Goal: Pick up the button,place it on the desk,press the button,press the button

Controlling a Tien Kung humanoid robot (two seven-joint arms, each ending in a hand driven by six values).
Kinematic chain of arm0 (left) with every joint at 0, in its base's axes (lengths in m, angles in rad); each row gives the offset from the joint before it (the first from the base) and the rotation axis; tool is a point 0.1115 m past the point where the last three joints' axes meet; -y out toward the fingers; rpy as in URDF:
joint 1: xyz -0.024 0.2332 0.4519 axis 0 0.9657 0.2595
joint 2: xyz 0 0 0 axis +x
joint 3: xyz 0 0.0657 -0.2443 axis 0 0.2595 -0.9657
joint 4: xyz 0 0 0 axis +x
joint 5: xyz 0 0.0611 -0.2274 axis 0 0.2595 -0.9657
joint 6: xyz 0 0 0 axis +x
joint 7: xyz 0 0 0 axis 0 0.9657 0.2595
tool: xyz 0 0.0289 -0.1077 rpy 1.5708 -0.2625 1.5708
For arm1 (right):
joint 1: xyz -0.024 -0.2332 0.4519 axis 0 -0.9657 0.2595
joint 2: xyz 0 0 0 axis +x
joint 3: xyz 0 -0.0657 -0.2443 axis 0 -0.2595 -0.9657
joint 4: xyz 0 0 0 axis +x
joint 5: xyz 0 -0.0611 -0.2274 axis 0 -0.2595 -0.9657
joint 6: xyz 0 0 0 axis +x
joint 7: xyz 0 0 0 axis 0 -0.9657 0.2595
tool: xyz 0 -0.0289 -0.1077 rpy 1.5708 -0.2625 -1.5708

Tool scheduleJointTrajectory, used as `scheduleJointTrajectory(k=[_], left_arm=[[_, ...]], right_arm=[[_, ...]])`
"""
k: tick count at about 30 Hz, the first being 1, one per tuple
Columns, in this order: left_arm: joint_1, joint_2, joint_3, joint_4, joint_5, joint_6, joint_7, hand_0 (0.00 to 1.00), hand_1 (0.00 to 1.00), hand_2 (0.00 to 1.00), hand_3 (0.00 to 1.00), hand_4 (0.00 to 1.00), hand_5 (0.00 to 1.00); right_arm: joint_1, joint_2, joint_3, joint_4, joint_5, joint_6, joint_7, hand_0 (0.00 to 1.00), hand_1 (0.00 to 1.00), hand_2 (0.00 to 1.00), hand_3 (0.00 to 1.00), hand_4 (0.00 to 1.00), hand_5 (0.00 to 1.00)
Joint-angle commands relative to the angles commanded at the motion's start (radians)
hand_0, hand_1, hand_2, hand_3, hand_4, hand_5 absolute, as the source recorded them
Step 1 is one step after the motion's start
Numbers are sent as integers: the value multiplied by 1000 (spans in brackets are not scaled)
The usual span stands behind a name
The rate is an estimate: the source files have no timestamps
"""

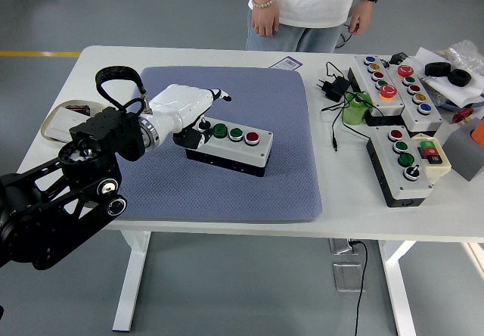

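Observation:
A white button box (pixel 231 147) with a black base lies on the blue-grey mat (pixel 257 192). Its top carries a black knob, two green buttons and a red button. My left hand (pixel 193 109), white with black fingertips, hovers over the box's left end near the black knob. Its fingers are mostly curled in, with one sticking out to the right, and hold nothing. Whether the thumb touches the knob cannot be told. The right arm does not show.
Four more button boxes (pixel 397 86) (pixel 404 166) lie at the right with a green roll (pixel 355 111), a plug and cables. A white tray (pixel 57 120) sits at the left edge. A person stands at the far side, hands hanging down.

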Motion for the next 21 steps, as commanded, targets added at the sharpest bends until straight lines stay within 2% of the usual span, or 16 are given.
scheduleJointTrajectory(k=[1, 6, 21], left_arm=[[-2, -2, 4, 6, -3, 0, 1, 30, 2, 36, 837, 423, 2], [-23, -18, 40, 37, -22, 1, 1, 30, 2, 36, 837, 423, 2], [-47, -40, 120, 118, -53, 6, -3, 30, 2, 32, 831, 394, 2]], right_arm=[[0, 0, 0, 0, 0, 0, 0, 643, 507, 546, 588, 234, 351], [1, 0, -3, 0, 2, 0, 1, 643, 507, 546, 588, 234, 351], [3, 0, -3, 0, 3, 0, 1, 643, 508, 546, 588, 234, 350]])
